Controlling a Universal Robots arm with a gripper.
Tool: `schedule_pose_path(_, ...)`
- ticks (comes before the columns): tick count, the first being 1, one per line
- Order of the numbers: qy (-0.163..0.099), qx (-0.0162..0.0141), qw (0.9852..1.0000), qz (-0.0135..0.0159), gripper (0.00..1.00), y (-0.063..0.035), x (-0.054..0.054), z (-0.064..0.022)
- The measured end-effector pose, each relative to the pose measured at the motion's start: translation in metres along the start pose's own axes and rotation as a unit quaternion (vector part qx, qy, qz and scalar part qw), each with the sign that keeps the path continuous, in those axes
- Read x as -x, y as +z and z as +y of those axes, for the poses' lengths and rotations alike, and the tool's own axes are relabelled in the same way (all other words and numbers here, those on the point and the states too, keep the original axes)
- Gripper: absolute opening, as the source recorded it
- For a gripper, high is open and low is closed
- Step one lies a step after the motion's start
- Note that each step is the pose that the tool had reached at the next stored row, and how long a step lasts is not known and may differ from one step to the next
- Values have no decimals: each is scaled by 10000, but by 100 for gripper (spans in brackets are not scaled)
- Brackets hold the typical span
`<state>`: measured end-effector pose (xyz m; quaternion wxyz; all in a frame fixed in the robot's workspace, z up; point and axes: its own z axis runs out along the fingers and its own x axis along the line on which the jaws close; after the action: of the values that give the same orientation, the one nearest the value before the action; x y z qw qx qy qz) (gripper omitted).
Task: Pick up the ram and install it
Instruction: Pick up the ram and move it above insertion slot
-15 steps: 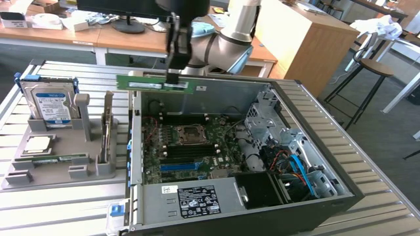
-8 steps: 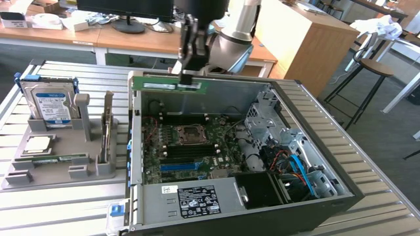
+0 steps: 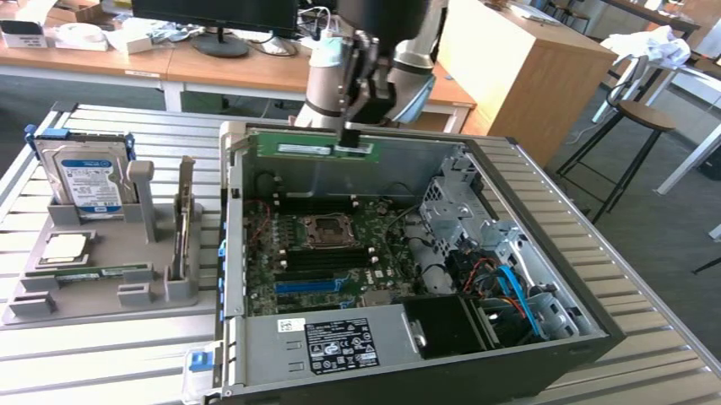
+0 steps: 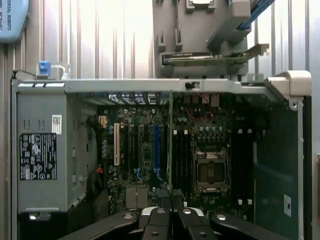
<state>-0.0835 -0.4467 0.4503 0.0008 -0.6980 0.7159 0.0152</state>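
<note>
The ram (image 3: 299, 146) is a long green stick held level in the air over the far wall of the open computer case (image 3: 231, 253). My gripper (image 3: 350, 140) is shut on it near the end toward the exterior view's right. In the wrist view the ram (image 4: 170, 145) appears edge-on as a thin green line running out from my black fingertips (image 4: 159, 212), above the motherboard beside the CPU socket (image 4: 210, 170). The dark memory slots (image 3: 321, 260) lie above and below the socket (image 3: 327, 228) in the exterior view.
A grey fixture (image 3: 124, 308) on the exterior view's left holds a hard drive (image 3: 84, 173), an upright card (image 3: 184, 219), a silver processor chip (image 3: 62, 247) and a flat green stick (image 3: 90, 272). The power supply (image 3: 338, 342) and cables (image 3: 507, 283) fill the case's near side.
</note>
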Motion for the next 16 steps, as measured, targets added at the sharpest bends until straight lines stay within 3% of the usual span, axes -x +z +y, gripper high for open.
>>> schedule_pose_path(10,-14,7,10000,1,11,-9,10,-405)
schedule_pose_path(16,-16,6,10000,1,11,-9,11,-425)
